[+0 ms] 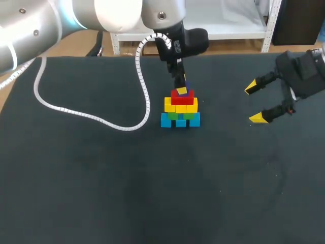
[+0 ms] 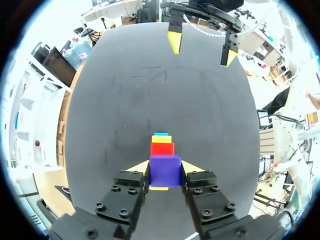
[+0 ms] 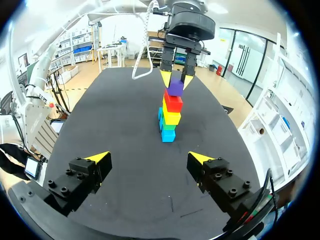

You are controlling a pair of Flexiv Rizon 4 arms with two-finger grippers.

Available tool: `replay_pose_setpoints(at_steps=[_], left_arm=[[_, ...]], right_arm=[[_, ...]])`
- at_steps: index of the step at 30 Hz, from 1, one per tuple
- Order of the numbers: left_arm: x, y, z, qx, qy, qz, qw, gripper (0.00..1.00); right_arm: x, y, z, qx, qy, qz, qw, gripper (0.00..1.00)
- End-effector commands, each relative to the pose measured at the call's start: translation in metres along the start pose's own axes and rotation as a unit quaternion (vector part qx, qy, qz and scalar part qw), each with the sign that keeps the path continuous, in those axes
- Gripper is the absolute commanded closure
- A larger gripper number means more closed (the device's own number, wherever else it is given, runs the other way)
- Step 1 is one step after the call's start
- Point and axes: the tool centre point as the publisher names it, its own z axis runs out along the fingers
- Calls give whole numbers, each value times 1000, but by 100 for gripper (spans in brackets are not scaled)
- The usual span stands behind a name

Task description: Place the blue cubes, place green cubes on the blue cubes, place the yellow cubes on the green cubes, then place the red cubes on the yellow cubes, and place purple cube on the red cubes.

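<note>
A stack of cubes stands at the table's far middle: blue cubes (image 1: 180, 121) at the bottom, then green (image 1: 178, 115), yellow (image 1: 180, 105) and red (image 1: 182, 98). My left gripper (image 1: 181, 88) comes straight down over the stack and is shut on the purple cube (image 2: 165, 170), which sits at the top against the red cube (image 3: 173, 102). In the right wrist view the purple cube (image 3: 175, 88) shows between the left gripper's yellow tips. My right gripper (image 1: 256, 103) hangs open and empty to the right of the stack, well apart from it.
A white coiled cable (image 1: 76, 112) from my left arm loops across the black table (image 1: 101, 193) to the left of the stack. Nothing else lies on the tabletop near the stack.
</note>
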Motion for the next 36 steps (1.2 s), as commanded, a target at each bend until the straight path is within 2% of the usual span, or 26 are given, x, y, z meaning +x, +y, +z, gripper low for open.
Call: replay_pose_setpoints(at_steps=[1, 29, 30, 32, 36], left_arm=[[0, 0, 0, 1, 1, 1, 1000, 100], [0, -1, 2, 3, 0, -6, 1000, 100], [1, -1, 2, 3, 0, -6, 1000, 97], [1, -1, 2, 2, 0, -6, 1000, 85], [1, -1, 2, 2, 0, -6, 1000, 77]], right_arm=[[1, -1, 1, 0, -2, -1, 1000, 0], [1, -1, 1, 0, -2, -1, 1000, 0], [1, -1, 1, 0, -2, -1, 1000, 0], [1, -1, 1, 0, -2, -1, 1000, 0], [1, -1, 1, 0, -2, -1, 1000, 0]])
